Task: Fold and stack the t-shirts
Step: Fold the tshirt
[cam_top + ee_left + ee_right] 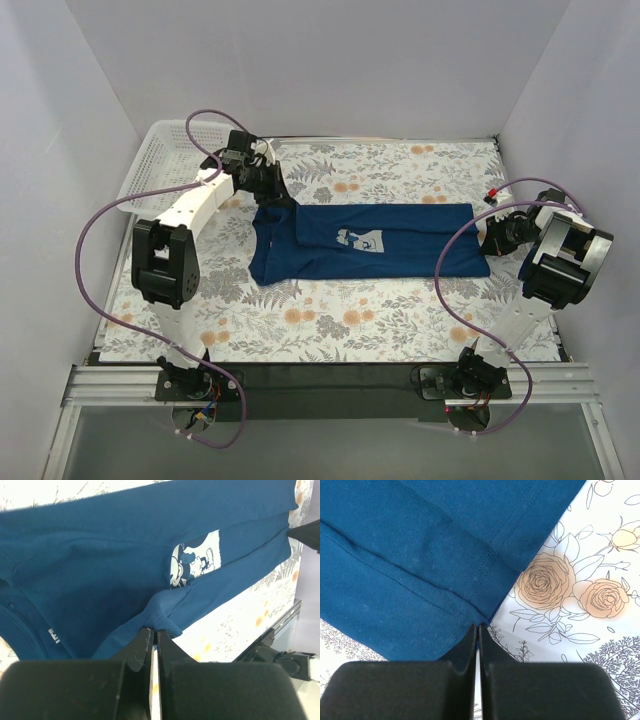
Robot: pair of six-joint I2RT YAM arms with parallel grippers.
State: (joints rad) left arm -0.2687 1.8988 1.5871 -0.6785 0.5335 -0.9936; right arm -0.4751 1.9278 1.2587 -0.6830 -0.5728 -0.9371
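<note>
Underneath: tabletop [400, 310] under a white cloth printed with grey leaves and orange roses.
Room: plain pale walls [350, 60] on 3 sides.
Far left corner: white mesh basket [160, 165].
Garment: 1 navy t-shirt [420, 245] lies folded into a long band across the middle of the tabletop.
Chest: white square print [195, 560] of a cartoon mouse.
Writing: small white tag [54, 636] near the collar, too blurred to read.
Left arm: left fingers [137, 650] pressed together, pinching a bunched sleeve edge.
Right arm: right fingers [465, 650] pressed together, pinching the hem corner.
</note>
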